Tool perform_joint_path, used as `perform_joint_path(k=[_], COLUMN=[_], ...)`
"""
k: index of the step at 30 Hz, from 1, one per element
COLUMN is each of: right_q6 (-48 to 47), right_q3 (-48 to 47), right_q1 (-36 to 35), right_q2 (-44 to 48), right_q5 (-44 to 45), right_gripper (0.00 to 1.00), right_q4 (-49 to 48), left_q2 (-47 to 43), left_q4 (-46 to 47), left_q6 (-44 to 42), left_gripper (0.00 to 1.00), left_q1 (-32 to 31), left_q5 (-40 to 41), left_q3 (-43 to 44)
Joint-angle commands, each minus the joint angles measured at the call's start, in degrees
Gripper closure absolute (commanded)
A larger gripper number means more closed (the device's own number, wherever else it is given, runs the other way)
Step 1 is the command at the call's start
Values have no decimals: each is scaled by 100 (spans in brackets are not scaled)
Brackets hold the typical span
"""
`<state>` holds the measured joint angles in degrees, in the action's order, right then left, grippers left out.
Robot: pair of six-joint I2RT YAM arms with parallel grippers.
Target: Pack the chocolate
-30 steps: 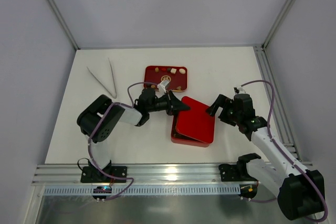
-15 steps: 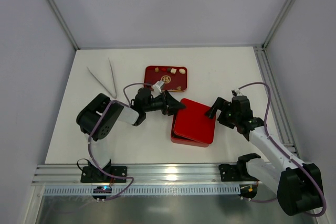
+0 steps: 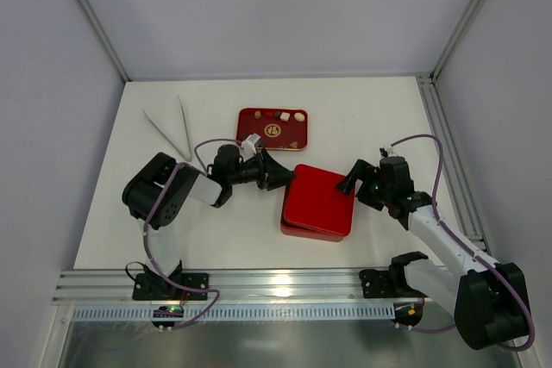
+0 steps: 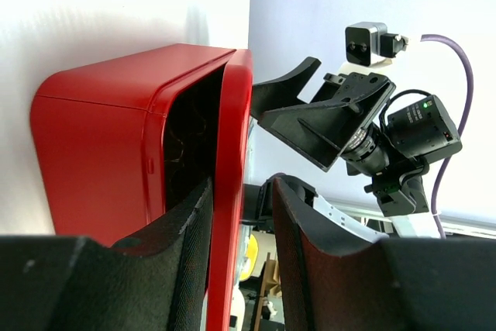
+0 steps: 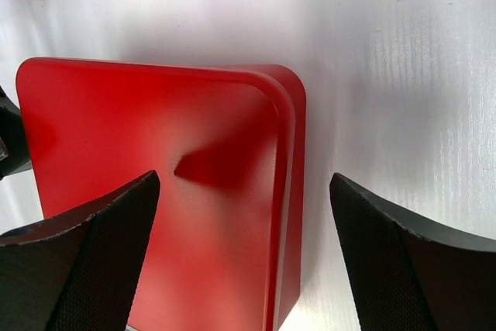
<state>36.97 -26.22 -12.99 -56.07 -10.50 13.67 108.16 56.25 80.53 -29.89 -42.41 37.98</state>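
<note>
1. Chocolate (image 3: 284, 115): a few small pieces, dark brown, tan and cream-white, lying loose on a flat red tray (image 3: 244, 120). The tray sits toward 12 o'clock on the white table (image 3: 379, 118). No piece is held by either arm.

2. Red box (image 3: 293, 228): near the table's centre, at 5 o'clock from the tray and apart from it. Its red lid (image 3: 321, 200) lies on top, askew. The left wrist view shows the lid ajar, with a dark gap between it and the box wall.

3. Left gripper (image 3: 278, 171): at the box's 10 o'clock corner, between tray and box. Its fingers (image 4: 186, 269) are parted, and the lid's raised edge runs between them. A gap shows on one side; contact on the other cannot be told.

4. Right gripper (image 3: 348, 177): at the box's 2 o'clock edge. Its fingers (image 5: 85, 261) are spread wide above the lid's right side and grip nothing.

5. Pale tongs (image 3: 184, 127): two thin arms in a V, at 10 o'clock on the table, well apart from the tray.
</note>
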Motion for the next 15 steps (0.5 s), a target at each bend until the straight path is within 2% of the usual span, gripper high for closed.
perform_joint_path(k=[1, 15], right_q6=[29, 82], right_q3=[-41, -138], right_q1=[-28, -142], right_q2=[-53, -105], right_q5=[-31, 39], right_gripper=[10, 18], right_q4=[-286, -225], left_q2=[21, -119], left_q4=[308, 45], left_q6=[-143, -406], left_gripper=[65, 65], left_q1=[80, 334], left_q5=[-180, -267], left_q3=[-53, -282])
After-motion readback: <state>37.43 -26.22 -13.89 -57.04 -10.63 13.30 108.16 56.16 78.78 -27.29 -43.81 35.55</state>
